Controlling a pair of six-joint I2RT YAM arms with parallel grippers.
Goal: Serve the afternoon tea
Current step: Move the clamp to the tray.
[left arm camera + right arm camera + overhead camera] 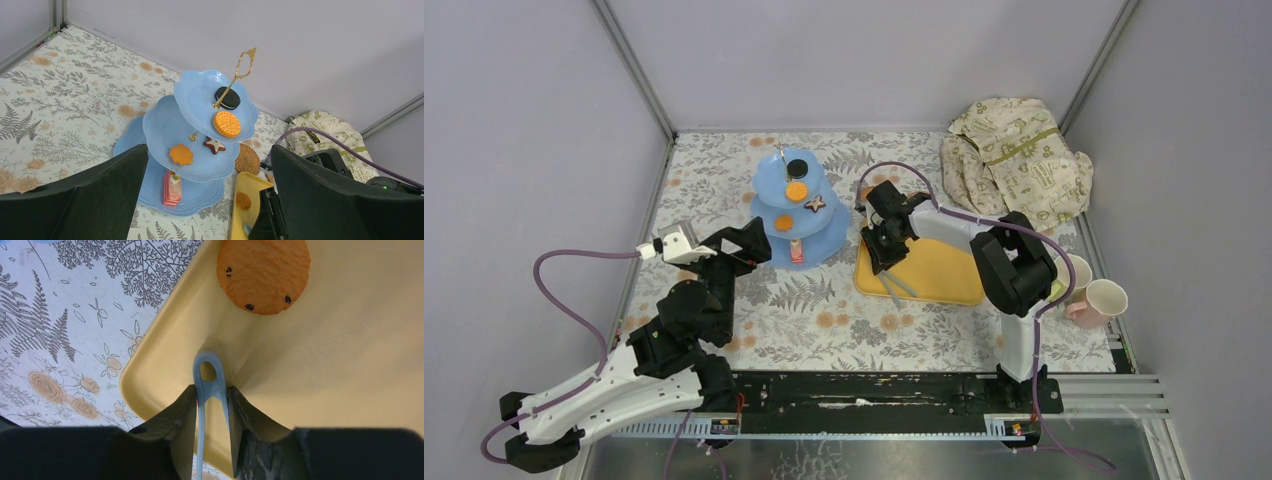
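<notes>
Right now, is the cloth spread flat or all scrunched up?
Scrunched up: the cloth sits in a lumpy heap of folds in the table's far right corner.

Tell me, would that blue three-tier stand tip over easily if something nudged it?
Probably fairly steady: the light-blue three-tier stand has its widest tier at the bottom. A push high up, near the gold handle, seems likelier to rock it. It looks like thin plastic, so probably light and apt to slide; the loose biscuits could slip off.

No writing, label or number can be read anywhere.
</notes>
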